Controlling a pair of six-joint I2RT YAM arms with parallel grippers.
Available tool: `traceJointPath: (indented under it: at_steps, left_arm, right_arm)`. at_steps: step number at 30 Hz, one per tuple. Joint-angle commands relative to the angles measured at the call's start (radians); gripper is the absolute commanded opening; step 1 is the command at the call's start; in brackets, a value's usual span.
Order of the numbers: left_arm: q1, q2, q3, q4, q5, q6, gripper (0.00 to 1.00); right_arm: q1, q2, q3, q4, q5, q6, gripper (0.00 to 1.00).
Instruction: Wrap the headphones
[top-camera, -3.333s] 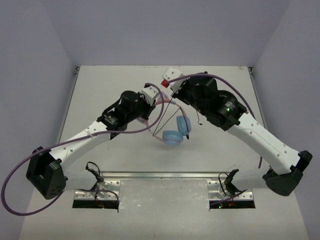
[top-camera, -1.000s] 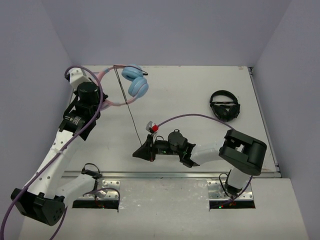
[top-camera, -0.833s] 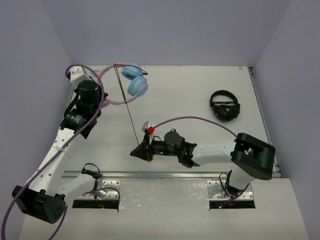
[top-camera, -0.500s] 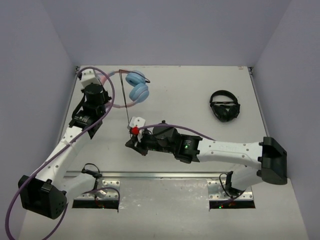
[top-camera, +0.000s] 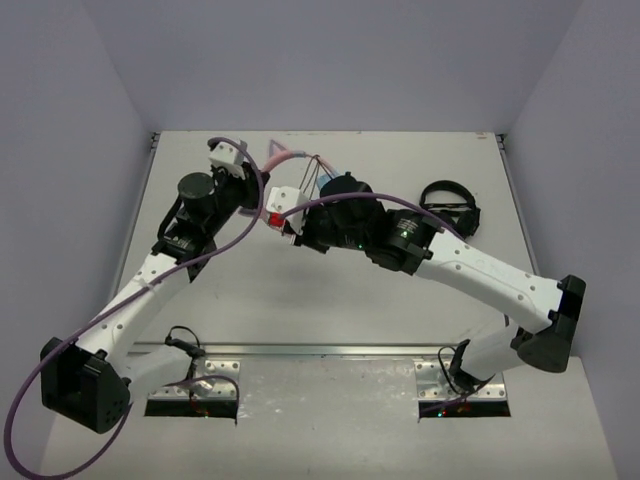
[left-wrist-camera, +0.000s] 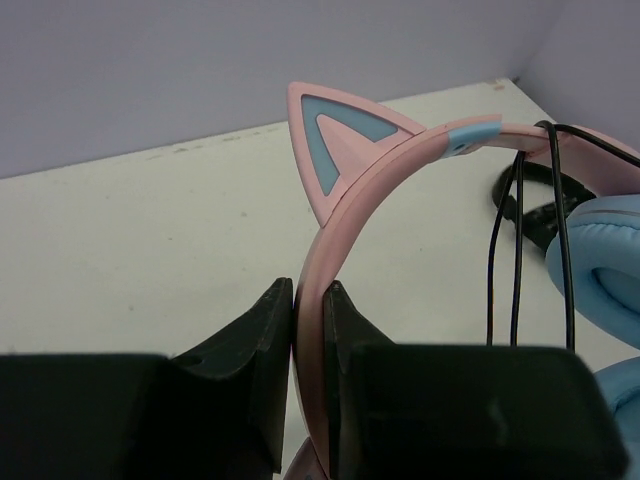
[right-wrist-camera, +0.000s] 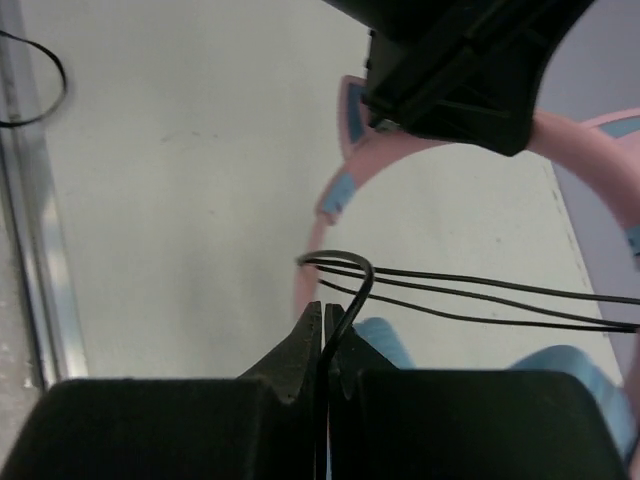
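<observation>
Left hand (left-wrist-camera: 308, 300): I have it clamped on the pink headband of the headphones (left-wrist-camera: 345, 215), just below a cat ear.
Right hand (right-wrist-camera: 324, 318): I have it pinched closed on the thin black cable (right-wrist-camera: 450, 278), which loops up out of my fingers.
Cable run: strands cross from the loop toward the blue ear cups (left-wrist-camera: 600, 250).
Headphones' place: between my two hands, held up in the air well above the surface (top-camera: 400, 290).
Other set: black headphones (top-camera: 448, 212) lie to the right, apart from both hands.
</observation>
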Motion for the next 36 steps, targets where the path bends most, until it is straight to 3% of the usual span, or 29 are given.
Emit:
traceJointPath:
  at_steps: [1,6,11,17,28,36]
  left_arm:
    - [-0.008,0.033,0.022,0.115,0.211,0.03,0.0]
    - [-0.027,0.099,0.011,0.109,0.345,0.064,0.0]
    - [-0.099,0.237,0.108,-0.021,0.418,0.137,0.01]
    - [-0.124,0.234,0.107,-0.071,0.475,0.205,0.0]
    - [-0.125,0.196,0.103,-0.057,0.487,0.202,0.01]
    - [-0.125,0.119,0.065,-0.002,0.423,0.193,0.0]
  right_arm:
    - [-0.057,0.014,0.053,-0.157,0.068,-0.161,0.01]
    - [-0.11,0.016,0.045,-0.14,0.22,-0.169,0.01]
    - [-0.168,0.05,0.036,-0.084,0.384,-0.132,0.01]
    - [-0.3,0.01,-0.013,0.028,0.462,-0.079,0.01]
    - [-0.354,-0.073,-0.153,0.127,0.386,-0.107,0.05]
    - [-0.482,-0.107,-0.234,0.154,0.177,0.051,0.09]
